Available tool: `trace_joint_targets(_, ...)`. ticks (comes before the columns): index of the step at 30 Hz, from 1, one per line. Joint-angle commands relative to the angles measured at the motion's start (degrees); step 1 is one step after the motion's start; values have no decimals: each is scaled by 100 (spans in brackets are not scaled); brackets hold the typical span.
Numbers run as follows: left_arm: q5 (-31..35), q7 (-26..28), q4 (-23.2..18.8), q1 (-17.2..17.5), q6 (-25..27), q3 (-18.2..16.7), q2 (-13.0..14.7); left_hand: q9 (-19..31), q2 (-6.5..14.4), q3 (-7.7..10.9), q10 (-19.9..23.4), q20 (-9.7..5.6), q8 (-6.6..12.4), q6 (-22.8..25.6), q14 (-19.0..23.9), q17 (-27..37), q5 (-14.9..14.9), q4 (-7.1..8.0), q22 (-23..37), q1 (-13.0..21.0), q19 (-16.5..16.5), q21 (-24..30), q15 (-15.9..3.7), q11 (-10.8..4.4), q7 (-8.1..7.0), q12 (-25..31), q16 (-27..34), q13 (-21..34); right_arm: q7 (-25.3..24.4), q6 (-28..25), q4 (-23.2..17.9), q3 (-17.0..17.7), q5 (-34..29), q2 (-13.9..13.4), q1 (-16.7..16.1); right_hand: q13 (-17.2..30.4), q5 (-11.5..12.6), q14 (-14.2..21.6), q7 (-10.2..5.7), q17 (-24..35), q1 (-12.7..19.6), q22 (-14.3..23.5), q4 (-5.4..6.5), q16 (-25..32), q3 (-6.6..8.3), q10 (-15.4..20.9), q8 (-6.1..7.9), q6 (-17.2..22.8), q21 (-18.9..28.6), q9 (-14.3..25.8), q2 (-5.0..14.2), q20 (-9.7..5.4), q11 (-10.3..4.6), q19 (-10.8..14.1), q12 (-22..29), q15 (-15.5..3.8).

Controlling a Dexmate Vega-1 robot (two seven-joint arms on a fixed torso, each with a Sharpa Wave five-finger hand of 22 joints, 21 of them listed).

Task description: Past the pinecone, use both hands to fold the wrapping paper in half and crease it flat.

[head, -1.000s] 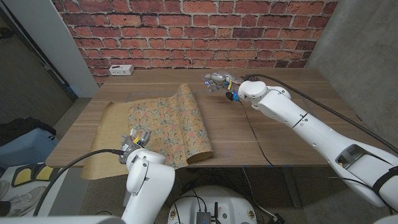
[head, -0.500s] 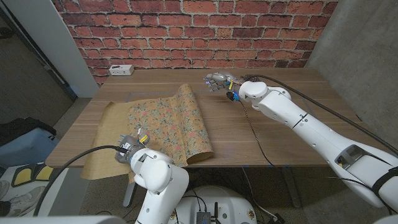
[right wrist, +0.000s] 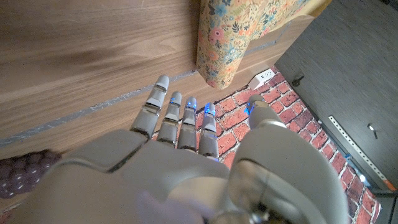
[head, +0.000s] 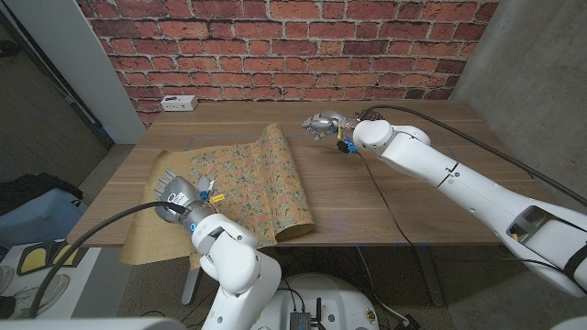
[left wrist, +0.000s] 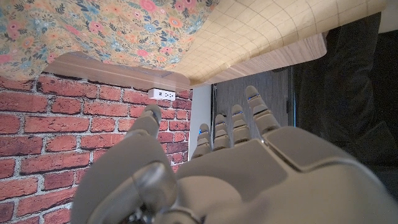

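Comparing against a second earlier: the left hand had moved and the right hand had barely shifted.
Landmark: wrapping paper [head: 240, 188], lying partly folded on the wooden table [head: 413, 174], its floral flap doubled over the plain gridded sheet and its curled fold edge standing up on the side nearer the table's middle.
Left hand [head: 176, 194]: fingers spread and grasping nothing; it hovered over the paper's near left part, further out over the plain sheet than a second before, when it sat closer to the near edge with fingers already open.
Left wrist view: the fingers [left wrist: 231, 127] were straight and apart, with the paper's floral flap and gridded underside beyond them.
Right hand [head: 321, 123]: released, fingers extended and empty; it stayed well apart from the paper, past its far right corner, tilted slightly lower than before.
Right wrist view: the paper's curled edge [right wrist: 231, 43] hung near the fingertips, not touched.
Pinecone [right wrist: 22, 173]: a dark scaly edge, judged to be this, showed beside the right hand; not discernible in the head view.
Paper position: unchanged across the interval.
Task standing: fold begun but loose; crease not yet pressed.
Inference: the left hand appeared to be lining up to flatten or take the sheet; the right hand was not yet engaged.
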Motion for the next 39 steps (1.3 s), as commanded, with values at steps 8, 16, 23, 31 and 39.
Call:
trace_joint_targets(8,-516,-38,-10,-396,388,322,790,0,63,46,111,2,-18,105,91,-4,20,-48,17,50,105,48,-15,-23,39,26,5,1,1095,157,-839,-284,-1338,-758,-154,33,-69,-199,-33,-39,261,17,-67,-69,61,-213,-31,-180,-58,31,17,-51,-43,-237,-23,-93)
trace_joint_targets(16,-675,75,24,-459,388,376,885,1,70,56,182,5,-13,184,140,-6,19,-66,18,71,132,49,-22,-12,41,41,3,-4,1170,-1653,-1384,-714,-1899,-396,-8,46,-202,-688,-126,-56,-320,25,245,-112,-439,-1044,-120,-1354,-54,32,-351,134,-27,-684,-55,93)
trace_joint_targets(23,-1307,744,-148,-375,279,363,1039,1,79,63,214,4,-24,191,162,-6,20,-71,18,79,146,49,-45,0,38,46,1,-5,1037,-2098,-1406,-949,-1966,-185,90,48,-193,-795,-111,-55,-501,26,314,-111,-557,-1254,-92,-1603,-29,33,-412,146,33,-730,-56,135)
trace_joint_targets(31,-2238,1810,-384,-95,-207,163,1150,3,125,96,382,3,-5,369,351,-1,29,-75,20,100,192,50,-118,-8,49,84,36,-12,904,-2981,-1338,-1542,-2066,268,463,46,-168,-947,-3,-68,-659,28,343,-116,-691,-1437,-52,-1787,-13,28,-511,161,97,-795,-42,227)
trace_joint_targets(39,-3040,2588,-568,179,-851,-128,1329,6,165,126,593,4,21,566,506,6,41,-61,24,96,236,52,-164,-45,37,137,55,-16,726,-3153,-1192,-1816,-1787,530,696,44,-152,-904,76,-82,-769,28,352,-74,-796,-1434,-12,-1814,39,26,-616,215,223,-698,10,284)
